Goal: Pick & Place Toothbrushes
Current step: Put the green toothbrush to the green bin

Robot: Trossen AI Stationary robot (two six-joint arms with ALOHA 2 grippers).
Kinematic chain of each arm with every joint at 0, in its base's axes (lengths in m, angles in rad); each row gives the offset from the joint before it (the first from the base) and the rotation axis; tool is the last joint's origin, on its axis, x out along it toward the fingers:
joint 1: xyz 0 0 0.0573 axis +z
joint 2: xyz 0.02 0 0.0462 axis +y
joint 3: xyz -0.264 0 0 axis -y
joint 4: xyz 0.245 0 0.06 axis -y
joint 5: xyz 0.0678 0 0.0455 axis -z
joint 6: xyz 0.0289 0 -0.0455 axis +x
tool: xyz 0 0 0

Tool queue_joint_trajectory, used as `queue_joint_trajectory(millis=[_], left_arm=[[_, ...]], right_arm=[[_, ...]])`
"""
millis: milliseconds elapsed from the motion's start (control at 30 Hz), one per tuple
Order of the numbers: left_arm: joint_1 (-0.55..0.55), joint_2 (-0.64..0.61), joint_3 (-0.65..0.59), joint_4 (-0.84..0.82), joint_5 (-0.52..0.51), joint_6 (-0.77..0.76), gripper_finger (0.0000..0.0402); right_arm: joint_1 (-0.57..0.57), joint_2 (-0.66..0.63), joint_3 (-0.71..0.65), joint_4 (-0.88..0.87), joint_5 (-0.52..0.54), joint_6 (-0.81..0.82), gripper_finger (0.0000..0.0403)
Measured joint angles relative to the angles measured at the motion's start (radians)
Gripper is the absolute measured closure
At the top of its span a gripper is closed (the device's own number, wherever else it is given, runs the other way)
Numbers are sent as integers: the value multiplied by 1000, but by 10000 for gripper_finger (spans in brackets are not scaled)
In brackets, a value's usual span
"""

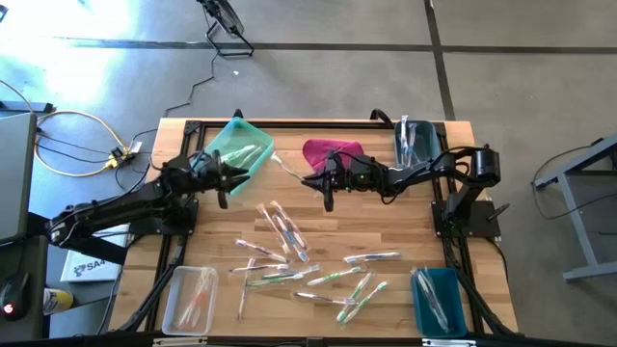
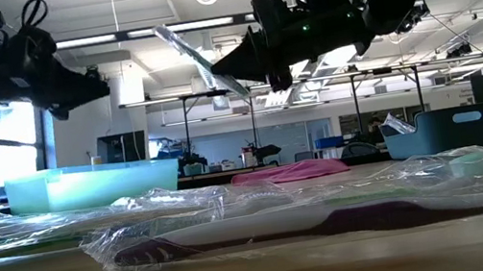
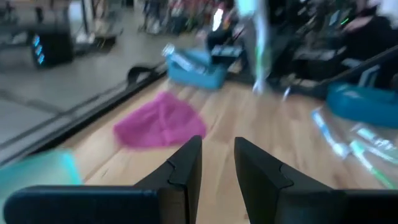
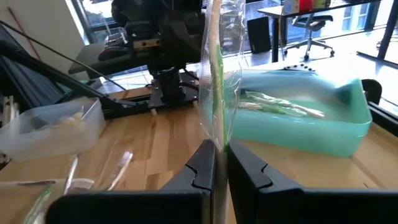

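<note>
My right gripper is raised mid-table, clamped on a green-handled toothbrush in clear wrapper, reaching left toward the pale teal plastic bin. My left gripper hovers beside that bin, fingers slightly apart, holding nothing.

You have a wooden table carrying scattered toothbrushes, a magenta cloth, a mint bin, two blue bins and a clear tray
</note>
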Motion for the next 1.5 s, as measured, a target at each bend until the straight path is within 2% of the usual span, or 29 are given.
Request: queue_joint_trajectory(millis=[167, 400, 867, 1033, 1233, 1500], left_arm=[[0, 42, -84, 214, 2, -20, 309], [0, 91, -70, 238, 42, -32, 309], [0, 146, -60, 280, 46, -106, 309], [0, 223, -60, 327, 50, -111, 309], [-1, 350, -59, 511, 138, -134, 309], [-1, 491, -27, 610, 171, -128, 309]], right_arm=[[6, 0, 0, 0, -4, -1, 388], [7, 0, 0, -2, -27, -2, 388], [7, 0, 0, 0, -53, -10, 388], [7, 0, 0, 15, -53, -11, 388], [7, 0, 0, 16, -53, -10, 388], [7, 0, 0, 16, -56, -11, 388]])
